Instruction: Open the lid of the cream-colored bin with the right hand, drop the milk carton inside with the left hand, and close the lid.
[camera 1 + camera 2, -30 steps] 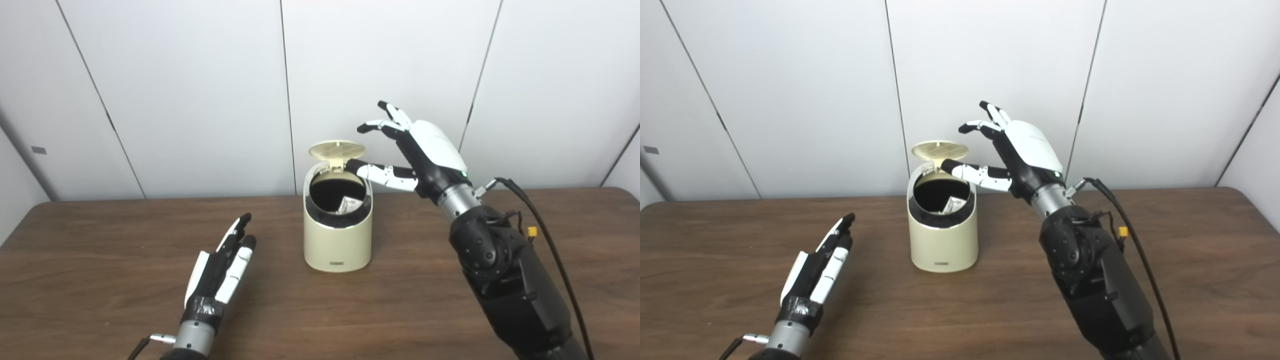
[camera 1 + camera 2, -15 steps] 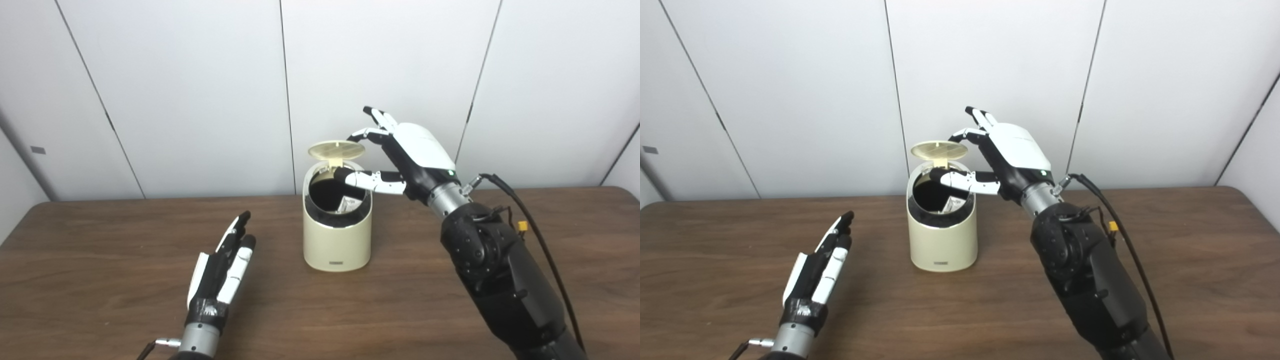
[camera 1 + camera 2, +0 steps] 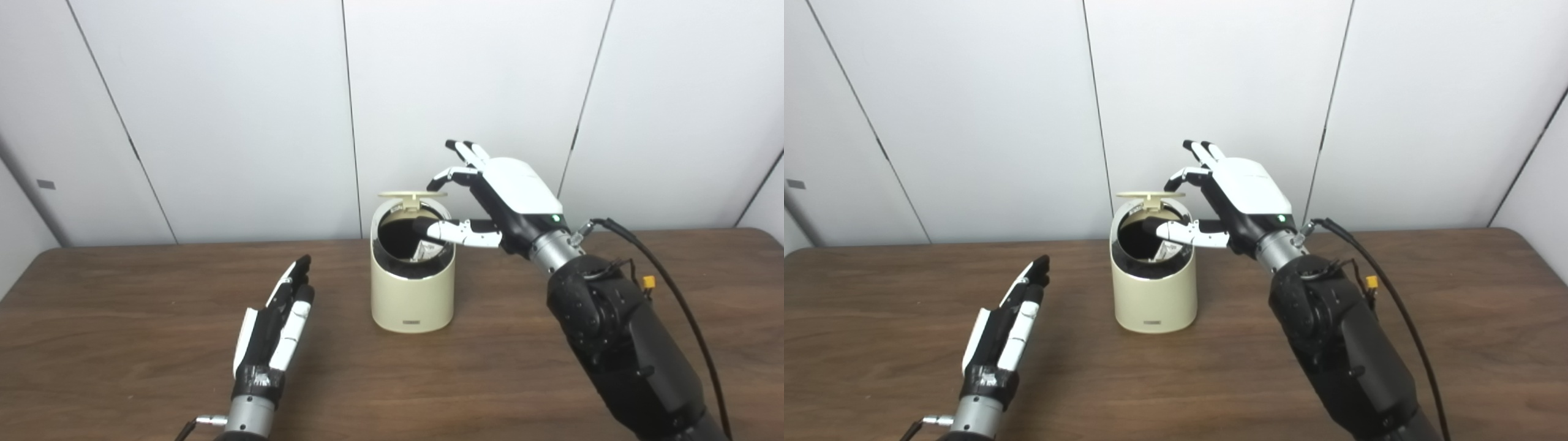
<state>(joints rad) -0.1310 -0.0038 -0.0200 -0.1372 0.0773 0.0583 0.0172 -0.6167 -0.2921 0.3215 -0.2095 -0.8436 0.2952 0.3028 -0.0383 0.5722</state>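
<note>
Bin: a cream-colored bin [image 3: 412,294] stands upright on the brown desk [image 3: 122,343], near the middle and toward the back edge, its round mouth uncovered.
Lid: the lid [image 3: 413,195] is hinged at the bin's 12 o'clock side and is seen almost edge-on, lying about level above the back of the rim, so the mouth below is dark and exposed.
Milk carton: the milk carton [image 3: 427,250] is inside the bin, a pale printed corner showing against the inner wall at about 3 o'clock of the mouth.
Right robot hand: the right robot hand [image 3: 499,199] hangs at the bin's 2 o'clock, empty, its fingers [image 3: 447,176] spread and curled just above the lid's right edge; whether they touch it cannot be told. Its thumb [image 3: 450,231] reaches across the right part of the rim, over the mouth.
Left robot hand: the left robot hand [image 3: 275,321] is low over the desk at the bin's 8 o'clock, well apart from it, holding nothing, its fingers straight and side by side, pointing toward 12 o'clock.
Cable: a black cable [image 3: 674,294] runs along the right arm.
</note>
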